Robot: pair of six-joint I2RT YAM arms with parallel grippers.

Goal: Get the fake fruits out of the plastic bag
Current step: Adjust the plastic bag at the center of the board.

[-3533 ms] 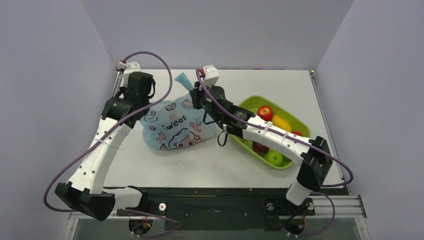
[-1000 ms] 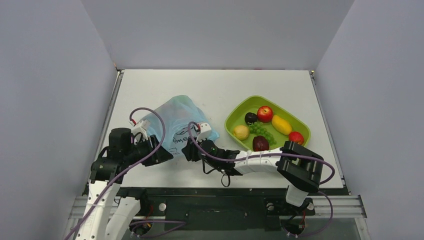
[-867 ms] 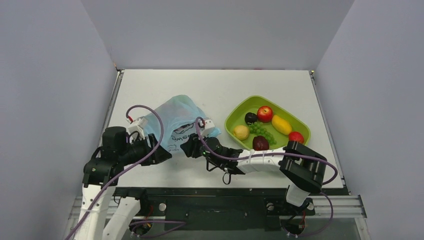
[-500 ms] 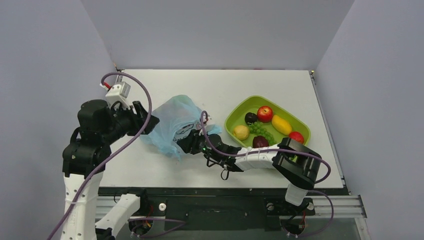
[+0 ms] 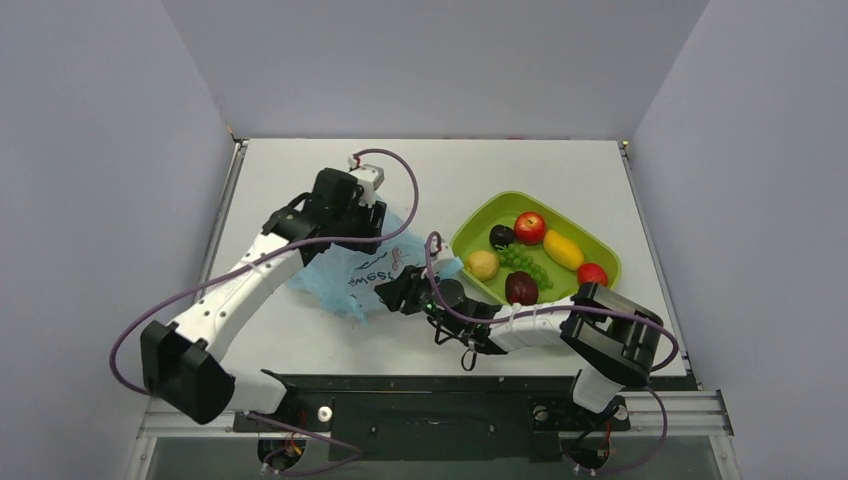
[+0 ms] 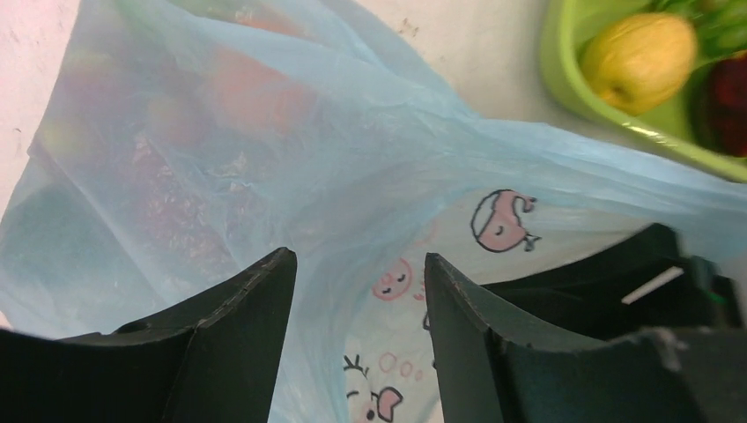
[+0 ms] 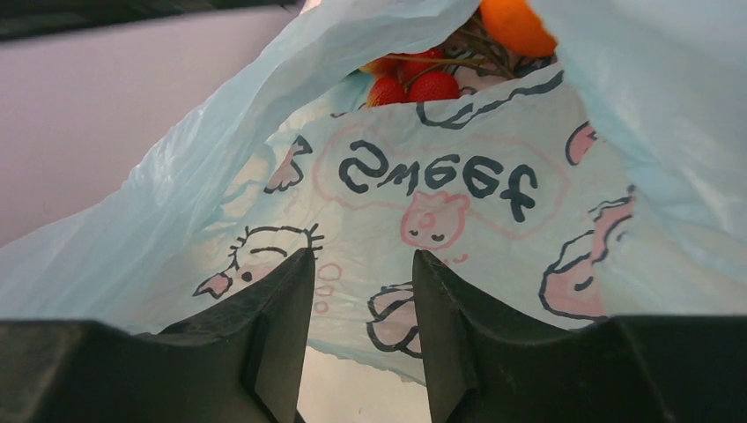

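Observation:
The light-blue plastic bag lies crumpled left of the table's middle. My left gripper hangs open just above it, and its wrist view shows printed plastic below the gap. Reddish fake fruits show blurred through the film. My right gripper sits low at the bag's front right, open, facing the bag's mouth with the lower rim just beyond its fingertips. Inside the mouth I see an orange and red strawberries. Any other fruits are hidden.
A green tray stands right of the bag, close to my right forearm. It holds a red apple, a yellow mango, a lemon, green grapes and dark fruits. Walls enclose the table.
My left arm swung in from the near left and over the bag, opening wider. The right gripper moved down toward the near edge and opened a little. The bag lies more spread out.

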